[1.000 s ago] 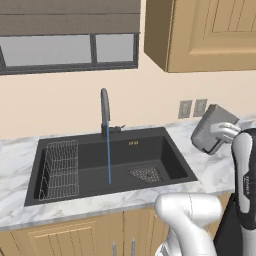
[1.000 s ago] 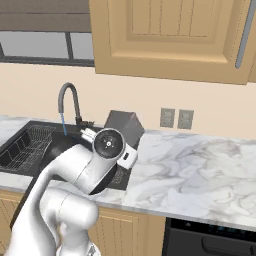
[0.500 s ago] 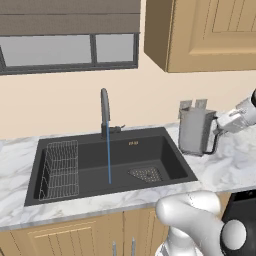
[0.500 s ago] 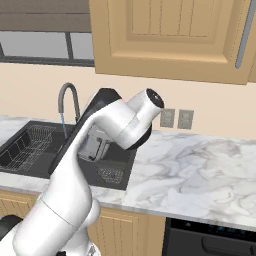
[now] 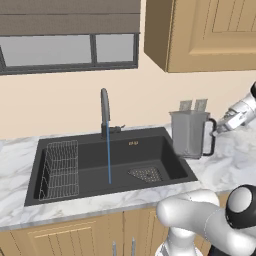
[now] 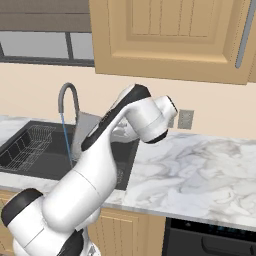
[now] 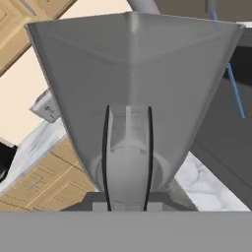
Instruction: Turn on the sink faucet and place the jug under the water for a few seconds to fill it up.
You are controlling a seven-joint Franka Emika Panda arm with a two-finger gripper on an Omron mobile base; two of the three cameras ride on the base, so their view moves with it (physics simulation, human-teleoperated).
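The gripper (image 5: 216, 131) grips the jug (image 5: 189, 134) by its handle at right of frame; water (image 5: 108, 157) runs, filling remains.

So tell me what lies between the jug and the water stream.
In the left base view, just open black sink basin with its perforated drain plate below; nothing blocks the way from the jug to the water.

grey faceted jug (image 5: 188, 134), dark loop handle | black rectangular sink basin (image 5: 165, 152) | thin blue water stream (image 5: 109, 160) | white-grey marbled stone counter (image 6: 200, 165)
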